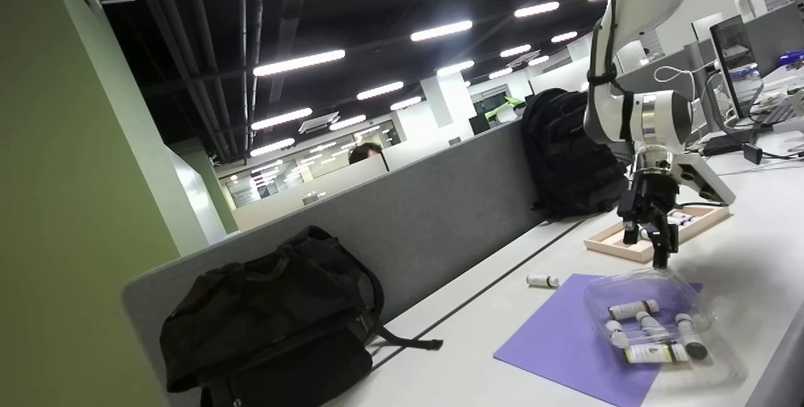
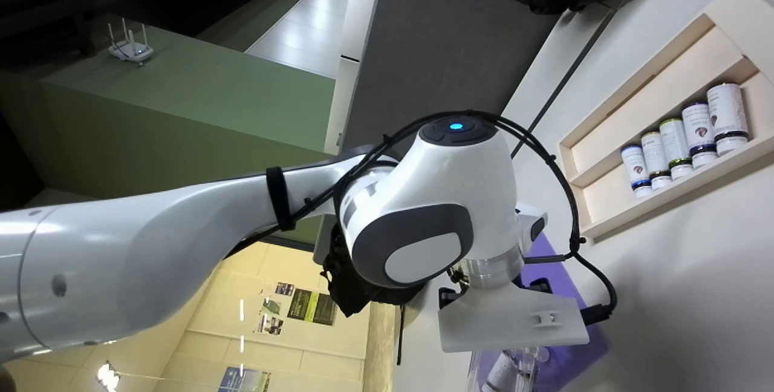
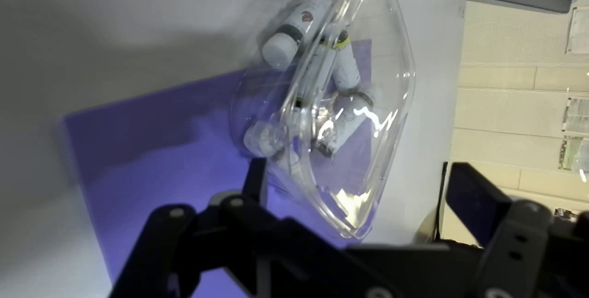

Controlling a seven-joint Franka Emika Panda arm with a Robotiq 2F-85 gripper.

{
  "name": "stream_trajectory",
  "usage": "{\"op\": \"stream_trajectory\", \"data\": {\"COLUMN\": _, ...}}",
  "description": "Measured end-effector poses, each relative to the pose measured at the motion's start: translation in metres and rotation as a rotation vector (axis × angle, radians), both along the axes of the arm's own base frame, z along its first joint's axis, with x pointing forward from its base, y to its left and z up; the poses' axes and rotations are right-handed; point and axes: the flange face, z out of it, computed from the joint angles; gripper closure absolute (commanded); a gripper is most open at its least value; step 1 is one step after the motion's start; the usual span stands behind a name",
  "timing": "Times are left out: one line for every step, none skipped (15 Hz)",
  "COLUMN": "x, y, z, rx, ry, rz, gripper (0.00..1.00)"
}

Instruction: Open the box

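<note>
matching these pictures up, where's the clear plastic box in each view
In an exterior view: clear plastic box at lower right.
In an exterior view: clear plastic box cut off at the bottom edge, right of centre.
Wrist view: clear plastic box, upper middle.
Shared landmark: purple sheet, partly under it.

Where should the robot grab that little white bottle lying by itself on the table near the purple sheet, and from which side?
Probably around its middle, with the open hand coming straight down from above. The little white bottle lies on its side, long and narrow, so pinching across its round body should balance better than grabbing the cap at one end.
</note>
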Motion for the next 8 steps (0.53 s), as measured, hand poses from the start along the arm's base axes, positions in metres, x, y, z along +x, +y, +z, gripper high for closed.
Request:
{"op": "stream_trajectory", "data": {"x": 0.0001, "y": 0.0004, "z": -0.0009, "rx": 0.004, "ry": 0.002, "rz": 0.001, "gripper": 0.0}}
{"op": "stream_trajectory", "data": {"x": 0.0005, "y": 0.001, "z": -0.0016, "rx": 0.009, "ry": 0.004, "rz": 0.003, "gripper": 0.0}}
{"op": "stream_trajectory", "data": {"x": 0.0009, "y": 0.0015, "z": -0.0023, "rx": 0.013, "ry": 0.006, "rz": 0.005, "gripper": 0.0}}
{"op": "stream_trajectory", "data": {"x": 0.0016, "y": 0.0018, "z": -0.0026, "rx": 0.015, "ry": 0.006, "rz": 0.006, "gripper": 0.0}}
{"op": "stream_trajectory", "data": {"x": 0.0024, "y": 0.0022, "z": -0.0026, "rx": 0.017, "ry": 0.006, "rz": 0.008, "gripper": 0.0}}
{"op": "stream_trajectory", "data": {"x": 0.0033, "y": 0.0028, "z": -0.0023, "rx": 0.02, "ry": 0.005, "rz": 0.01, "gripper": 0.0}}
{"op": "stream_trajectory", "data": {"x": 0.0041, "y": 0.0039, "z": -0.0016, "rx": 0.025, "ry": 0.004, "rz": 0.013, "gripper": 0.0}}
{"op": "stream_trajectory", "data": {"x": 0.0051, "y": 0.005, "z": -0.0009, "rx": 0.029, "ry": 0.003, "rz": 0.016, "gripper": 0.0}}
